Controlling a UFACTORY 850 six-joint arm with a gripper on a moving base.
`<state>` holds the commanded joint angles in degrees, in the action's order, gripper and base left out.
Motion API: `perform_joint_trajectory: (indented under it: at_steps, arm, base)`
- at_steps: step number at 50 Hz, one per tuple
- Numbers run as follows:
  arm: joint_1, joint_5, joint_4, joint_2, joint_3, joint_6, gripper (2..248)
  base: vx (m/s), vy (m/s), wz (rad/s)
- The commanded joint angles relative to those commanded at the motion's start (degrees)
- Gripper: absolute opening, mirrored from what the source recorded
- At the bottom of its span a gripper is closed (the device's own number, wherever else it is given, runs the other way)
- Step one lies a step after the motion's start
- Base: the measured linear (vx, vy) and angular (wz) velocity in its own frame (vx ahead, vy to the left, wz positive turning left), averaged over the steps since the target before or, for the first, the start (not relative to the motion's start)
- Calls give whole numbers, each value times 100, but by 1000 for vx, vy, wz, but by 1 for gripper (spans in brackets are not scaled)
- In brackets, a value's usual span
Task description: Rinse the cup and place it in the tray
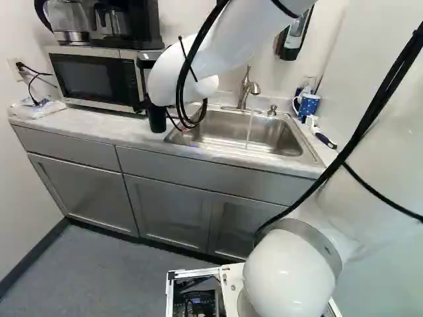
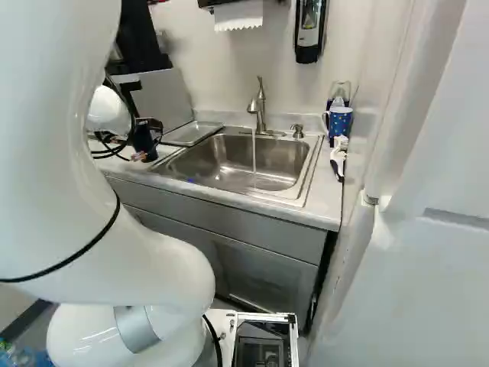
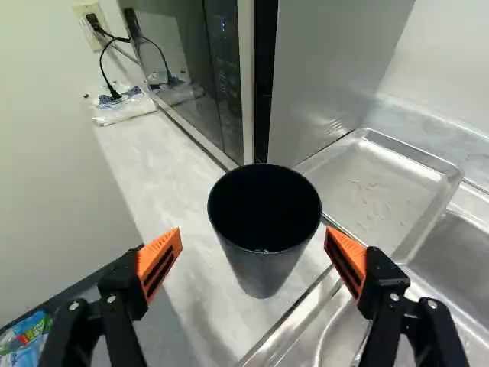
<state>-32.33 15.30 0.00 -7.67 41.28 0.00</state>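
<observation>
Left base view, left to right. Microwave (image 1: 92,78) at far left on the counter (image 1: 86,124). Next, black cup (image 3: 267,264), upright on the counter by the sink's near corner, not in the tray. Gripper (image 3: 253,235) is spread wide, one finger each side of the cup, neither touching: no grip. Tray (image 2: 192,134) lies flat between microwave and sink (image 2: 237,164), nothing in it. Water (image 2: 254,153) is running from the faucet (image 2: 260,107) into the sink. Blue mug (image 1: 308,106) at far right, likely not part of this.

Progress: looks early. Tap on, gripper lined up around the cup. Left to do: close on it, lift, rinse under the stream, set in tray. No sign of a rinse done, but can't confirm.

Hard to see: cup's inside is too dark to tell wet or dry; arm (image 1: 231,39) covers most of the tray in left base view; cables (image 1: 182,86) clutter the gripper area.
</observation>
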Motion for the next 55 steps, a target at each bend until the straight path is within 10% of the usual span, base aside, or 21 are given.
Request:
perform_joint_trajectory:
  at_steps: [55]
  arm:
    - [-32,2229,0,103,-601,0,247]
  base:
    - [0,0,0]
